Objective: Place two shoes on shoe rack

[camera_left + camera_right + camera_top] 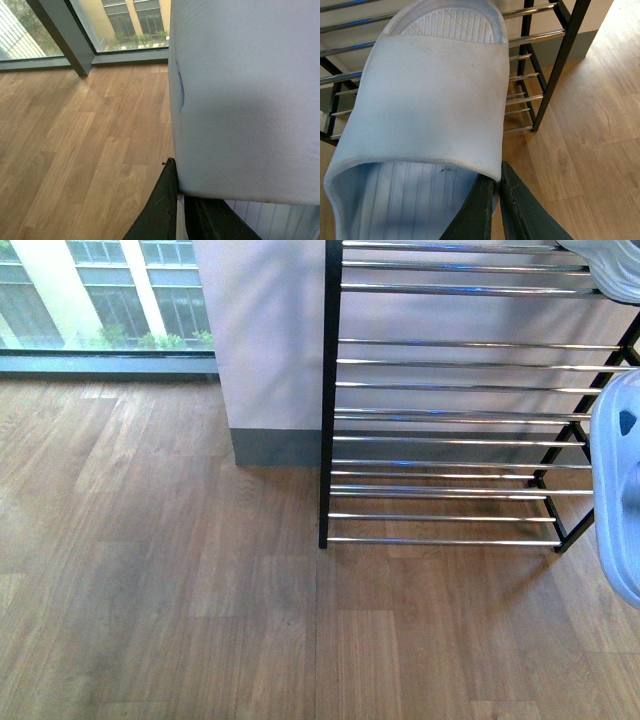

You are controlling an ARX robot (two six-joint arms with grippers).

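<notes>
In the left wrist view my left gripper (179, 192) is shut on the side edge of a pale blue slide sandal (245, 100), whose wide strap fills the right side of the view. My right gripper (496, 180) is shut on the strap edge of the other pale blue slide sandal (430, 100), held in the air in front of the shoe rack (540, 65). The front view shows the shoe rack (450, 390) with bare chrome rods. One pale blue sandal (620, 490) hangs at the right edge, and part of another (610, 265) shows at the top right corner. Neither arm shows there.
The rack stands against a white wall (260, 330) with a grey baseboard (275, 447). A floor-level window (100, 300) lies to the left of it. Wooden floor (200, 620) spreads in front of the rack.
</notes>
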